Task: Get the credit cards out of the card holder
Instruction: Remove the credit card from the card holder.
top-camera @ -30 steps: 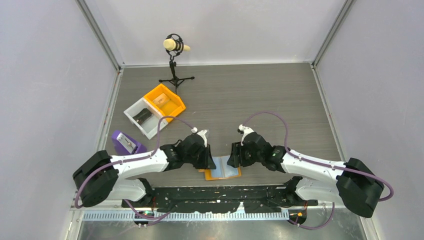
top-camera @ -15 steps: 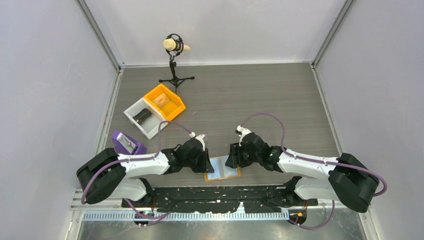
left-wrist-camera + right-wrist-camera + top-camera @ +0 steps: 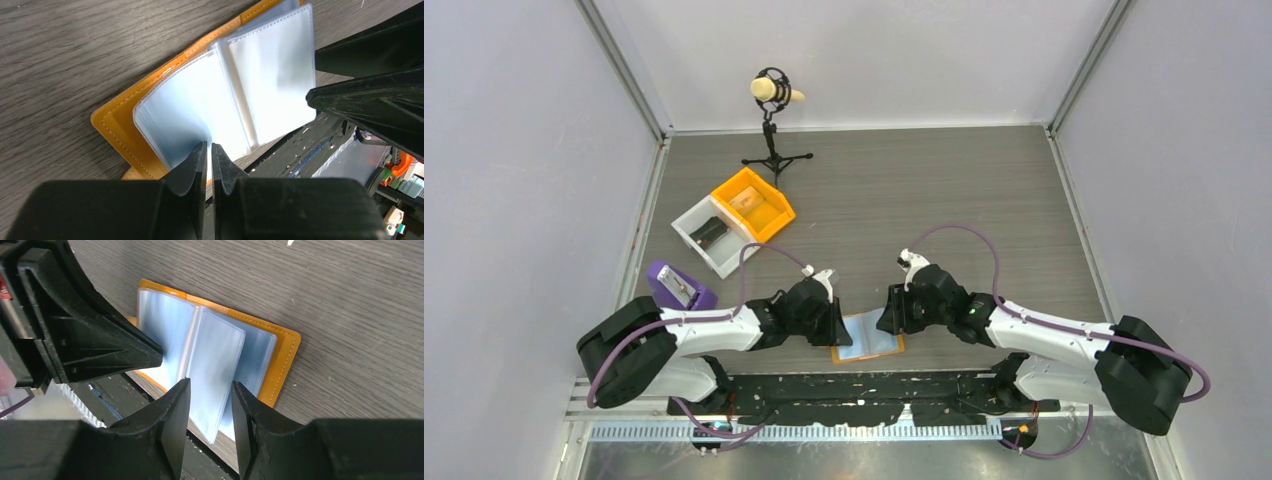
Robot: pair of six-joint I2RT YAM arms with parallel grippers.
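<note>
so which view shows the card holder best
Left wrist view: the card holder lies open, close up, its clear sleeves fanned. Right wrist view shows it with the lower edge hidden. Top view shows it small and partly covered.

This is a robotics lab test cell rather than a lived-in room: plain pale walls (image 3: 514, 180) framed by aluminium-profile posts (image 3: 624, 70) box in a dark wood-grain counter (image 3: 924, 190). A left arm (image 3: 704, 330) and a right arm (image 3: 1044, 335), white and black, are bolted to a black rail (image 3: 864, 385) at the counter's near edge. A microphone (image 3: 776, 90) in a shock mount stands on a small tripod (image 3: 776, 158) at the far side (studio-type kit, not furniture), with an orange bin (image 3: 754, 203) and a white bin (image 3: 709, 235) at the left.
</note>
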